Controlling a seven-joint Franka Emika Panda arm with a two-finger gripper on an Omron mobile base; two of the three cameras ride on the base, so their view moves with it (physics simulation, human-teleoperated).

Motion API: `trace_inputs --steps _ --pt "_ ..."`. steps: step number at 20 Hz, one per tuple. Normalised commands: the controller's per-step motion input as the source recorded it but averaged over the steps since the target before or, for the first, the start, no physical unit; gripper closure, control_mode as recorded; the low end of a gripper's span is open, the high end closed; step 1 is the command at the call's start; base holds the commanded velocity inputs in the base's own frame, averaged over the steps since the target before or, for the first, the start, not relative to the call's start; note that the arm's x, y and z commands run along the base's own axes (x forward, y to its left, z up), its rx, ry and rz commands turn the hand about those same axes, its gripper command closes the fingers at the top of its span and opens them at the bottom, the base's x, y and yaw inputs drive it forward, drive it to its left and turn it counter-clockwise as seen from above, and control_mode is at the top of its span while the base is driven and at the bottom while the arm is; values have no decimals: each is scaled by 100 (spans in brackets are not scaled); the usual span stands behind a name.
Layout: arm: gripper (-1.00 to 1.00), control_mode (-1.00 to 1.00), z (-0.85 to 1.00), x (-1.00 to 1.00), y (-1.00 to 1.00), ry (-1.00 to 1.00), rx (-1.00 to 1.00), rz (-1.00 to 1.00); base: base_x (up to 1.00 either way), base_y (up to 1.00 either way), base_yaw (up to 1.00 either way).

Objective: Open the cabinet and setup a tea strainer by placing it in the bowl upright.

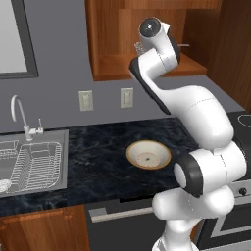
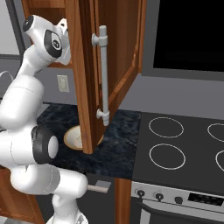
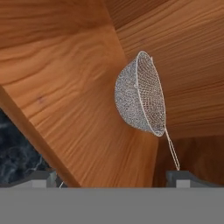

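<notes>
Strainer (image 3: 140, 94) and bowl (image 1: 148, 154) are well apart, and the cabinet (image 1: 112, 66) is taken as the landmark for both. Nearest, in the hand view, the gripper (image 3: 116, 177) is seen with its two dark fingertips (image 3: 43, 178) spread wide at the bottom edge, nothing held between them. Just beyond the fingertips, the strainer is seen inside the cabinet, resting on its wooden shelf; the mesh basket is turned on its side in this view and the thin handle runs toward the right fingertip without being touched by it. In the left base view, the arm (image 1: 196, 112) is raised from the lower right and its hand is reached up into the cabinet opening, at shelf level. The bowl is set below the cabinet, on the dark marbled counter (image 1: 93, 157), upright and with nothing in it. In the right base view, the cabinet door (image 2: 85, 74) is swung open toward the camera, its silver bar handle (image 2: 103, 74) facing outward, and the bowl is partly hidden behind the door's lower edge. Left of the bowl, a sink (image 1: 32, 164) with a wire rack is set into the counter.
</notes>
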Motion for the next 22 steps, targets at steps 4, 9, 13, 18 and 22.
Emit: trace_inputs --steps 4,9,13,18,22 --pt "-100 -100 -3 28 0 0 0 3 0 0 0" --pt "-100 -100 -1 28 0 0 0 3 0 0 0" --pt "-100 -100 -2 36 -1 0 0 2 0 0 0" --pt "-100 -100 -5 34 -4 0 0 1 0 0 0" --pt "-100 -100 0 26 -2 0 0 1 0 0 0"
